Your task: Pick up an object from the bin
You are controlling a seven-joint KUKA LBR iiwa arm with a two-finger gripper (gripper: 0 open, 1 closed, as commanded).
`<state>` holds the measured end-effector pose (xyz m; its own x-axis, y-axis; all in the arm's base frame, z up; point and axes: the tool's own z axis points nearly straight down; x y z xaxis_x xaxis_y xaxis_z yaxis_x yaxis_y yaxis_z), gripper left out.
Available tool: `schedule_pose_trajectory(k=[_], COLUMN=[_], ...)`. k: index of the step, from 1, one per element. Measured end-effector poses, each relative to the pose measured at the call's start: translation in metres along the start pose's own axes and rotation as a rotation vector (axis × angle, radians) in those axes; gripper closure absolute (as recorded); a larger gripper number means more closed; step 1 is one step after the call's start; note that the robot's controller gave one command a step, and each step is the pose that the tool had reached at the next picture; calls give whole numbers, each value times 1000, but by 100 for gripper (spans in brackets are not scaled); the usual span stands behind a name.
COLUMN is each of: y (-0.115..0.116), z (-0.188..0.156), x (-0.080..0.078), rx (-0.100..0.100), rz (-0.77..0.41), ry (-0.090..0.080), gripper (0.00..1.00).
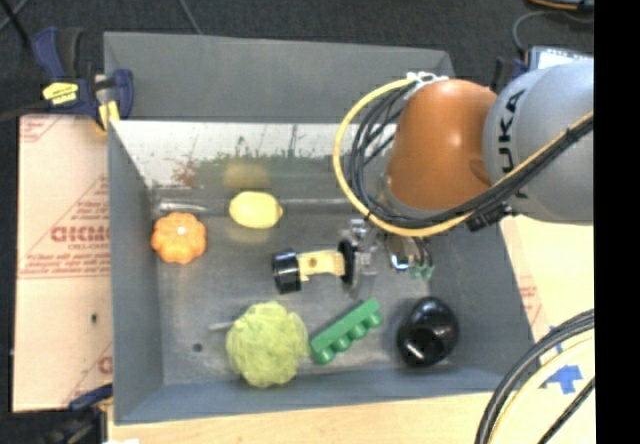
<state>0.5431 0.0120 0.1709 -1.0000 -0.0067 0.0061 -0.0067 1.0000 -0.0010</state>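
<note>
The cream-bodied piece with a black cap (303, 267) is lying flat on the floor of the grey bin (200, 297), near the middle of the floor, with its black cap pointing toward the view's left and its cream body pointing right.

The pincer (358, 258) is hanging at the right end of this piece, low over the floor. It is touching or standing just beside the cream body; which of the two cannot be told. A dark part is sitting at that same end, and whether it belongs to the piece or to the pincer cannot be told. Whether the pincer is spread or pressed together cannot be told either.

Directly above and to the right of the piece, the orange wrist cover (440, 144) is carrying a loop of yellow and black cables (352, 167), and the grey arm (545, 147) is entering from the right.

The other things are lying apart from the piece:
- A yellow lemon-shaped thing (254, 210) is lying near it, up and to the left.
- A small orange pumpkin (178, 238) is lying well to its left.
- A green toothed block (345, 330) is lying tilted, just below it.
- A light green fuzzy ball (266, 342) is lying below and to its left, touching or almost touching the block's left end.
- A black rounded thing (427, 332) is lying below and to its right.
</note>
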Motion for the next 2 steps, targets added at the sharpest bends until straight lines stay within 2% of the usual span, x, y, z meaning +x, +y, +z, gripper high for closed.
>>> schedule_pose_trajectory(k=[1, 2], y=[0, -5], z=[-4, -56], x=[-2, -4], rx=[0, 0], rz=[0, 8], ry=[-8, -2], gripper=[0, 100])
